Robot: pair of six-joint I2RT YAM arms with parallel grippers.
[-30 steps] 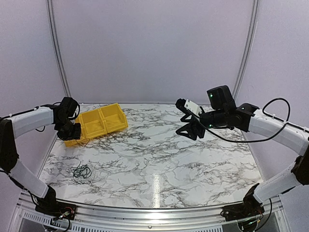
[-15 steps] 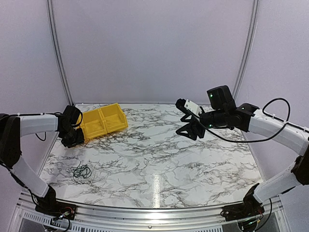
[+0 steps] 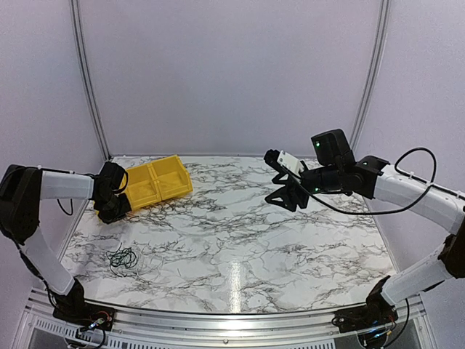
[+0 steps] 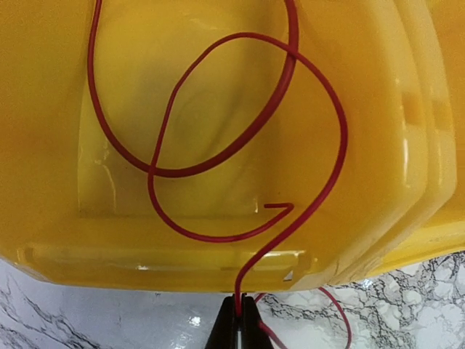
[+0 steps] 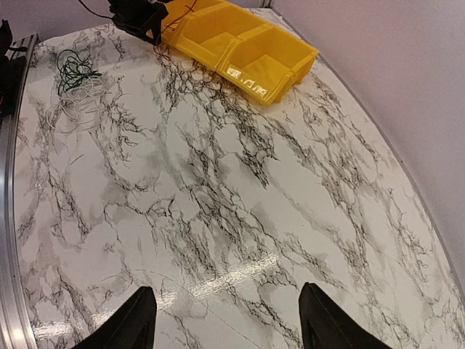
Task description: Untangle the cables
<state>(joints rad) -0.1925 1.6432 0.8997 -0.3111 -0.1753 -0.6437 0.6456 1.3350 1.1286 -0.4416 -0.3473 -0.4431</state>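
A small tangle of thin cables (image 3: 122, 257), dark, green and pale, lies on the marble at the front left, also seen as cables (image 5: 75, 73) in the right wrist view. My left gripper (image 4: 239, 314) is shut on a separate thin red wire (image 4: 320, 109). That wire coils in loops inside the left compartment of a yellow bin (image 4: 385, 145) and runs over its front wall to the jaws. From above, the left gripper (image 3: 110, 209) sits at the left corner of the yellow bin (image 3: 156, 183). My right gripper (image 3: 282, 196) hangs open above the table's back right, nothing between its fingers (image 5: 138, 320).
The yellow bin (image 5: 243, 51) has three compartments and stands at the back left, angled. A metal rail (image 3: 218, 321) runs along the table's near edge. Pale walls close in the back and both sides.
My left gripper has moved down to the yellow bin's left corner and shut on the red wire. The right arm and the cable tangle have not moved.
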